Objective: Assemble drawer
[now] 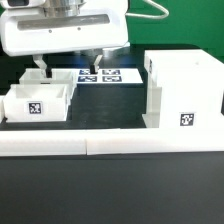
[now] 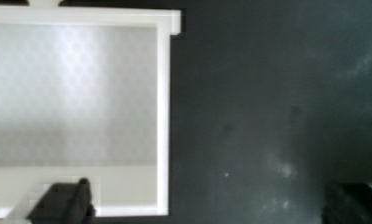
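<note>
Wide open is the pincer (image 1: 68,66), holding nothing, as I see it in the exterior view. It hangs, it seems, above that side of the small tray (image 1: 36,102) which faces the tall housing (image 1: 185,88). The tray lies well apart from the housing, on the exterior view's left of it. The marker board (image 1: 100,74) lies between the two, further back, and the border wall (image 1: 110,143) runs in front of the housing.

In the wrist view the pincer (image 2: 209,200) has one finger (image 2: 62,200) over the inside of the tray (image 2: 76,100) and the other over the bare table (image 2: 272,100), so the tray's side wall is between them. I judge the step in hand is to grasp the tray. Next, the pincer must go down astride this wall and close on it, then carry the tray toward the housing
</note>
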